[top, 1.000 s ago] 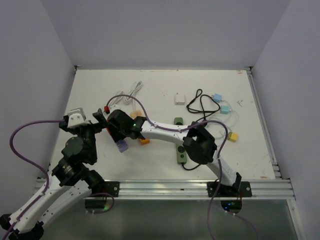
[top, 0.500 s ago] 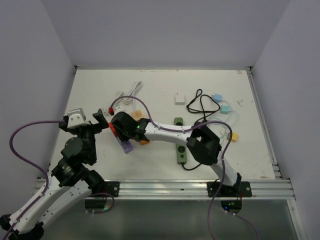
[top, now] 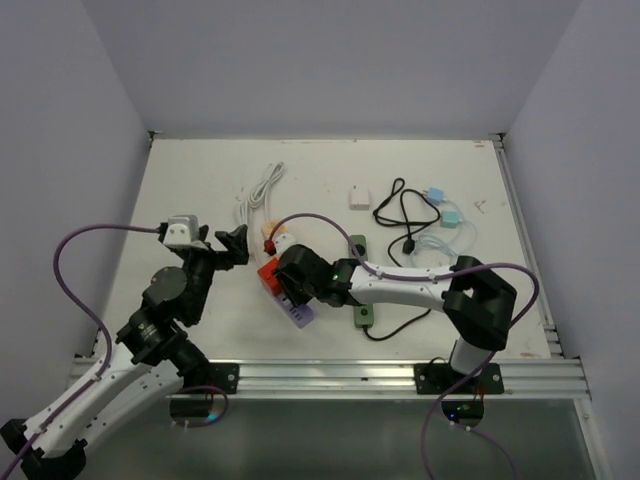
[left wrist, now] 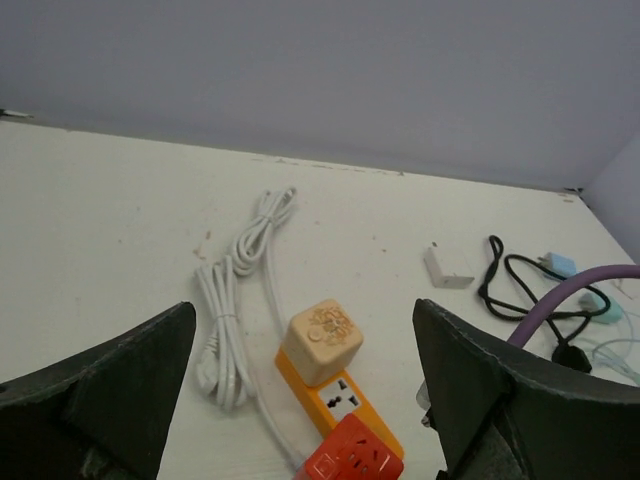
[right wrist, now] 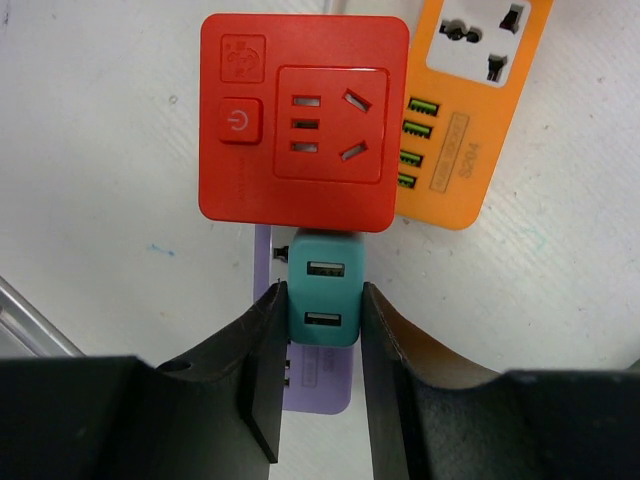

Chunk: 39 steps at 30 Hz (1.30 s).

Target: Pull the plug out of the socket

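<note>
teal plug [right wrist: 323,295] above a scuffed white table [top: 190,175], plain grey walls [top: 320,60] around.

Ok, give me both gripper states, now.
Left gripper: open, holding nothing.
Right gripper: closed on the teal plug.

Bright, even light; soft shadows; frames sharp.
</note>
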{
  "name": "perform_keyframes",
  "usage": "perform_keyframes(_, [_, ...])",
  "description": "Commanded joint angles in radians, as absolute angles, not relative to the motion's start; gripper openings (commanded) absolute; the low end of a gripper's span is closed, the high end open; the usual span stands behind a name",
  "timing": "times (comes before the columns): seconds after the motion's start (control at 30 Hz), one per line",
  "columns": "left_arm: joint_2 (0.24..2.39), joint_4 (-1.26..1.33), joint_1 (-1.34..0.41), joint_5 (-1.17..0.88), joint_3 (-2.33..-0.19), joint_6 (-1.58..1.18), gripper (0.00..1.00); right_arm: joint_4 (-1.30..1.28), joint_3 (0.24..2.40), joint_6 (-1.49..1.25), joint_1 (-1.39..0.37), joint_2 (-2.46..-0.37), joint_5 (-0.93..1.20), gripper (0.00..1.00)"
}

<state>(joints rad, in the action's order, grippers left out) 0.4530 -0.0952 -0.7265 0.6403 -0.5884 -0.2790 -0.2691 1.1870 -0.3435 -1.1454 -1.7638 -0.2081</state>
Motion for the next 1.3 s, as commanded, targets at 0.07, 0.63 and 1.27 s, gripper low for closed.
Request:
perform_keyframes(0.07, [0.456,0.09,-0.723,0.44,-0.393,-0.377,0.85,-0.14,1.04,-0.29,-1.149,-1.661,-0.135,0.0])
perform_keyframes(0.63, [0.575,0.515,-0.723,0.195,-0.077,-0.284,0.48,-0.153,0.996,-0.275,-1.144,-1.6,-0.137,0.0])
perform_keyframes(1.27, [0.745,0.698,-0.727,0.113,0.0,-0.33,0.56,-0.144,0.988,-0.299,-1.135,-1.577,-0.11,0.0])
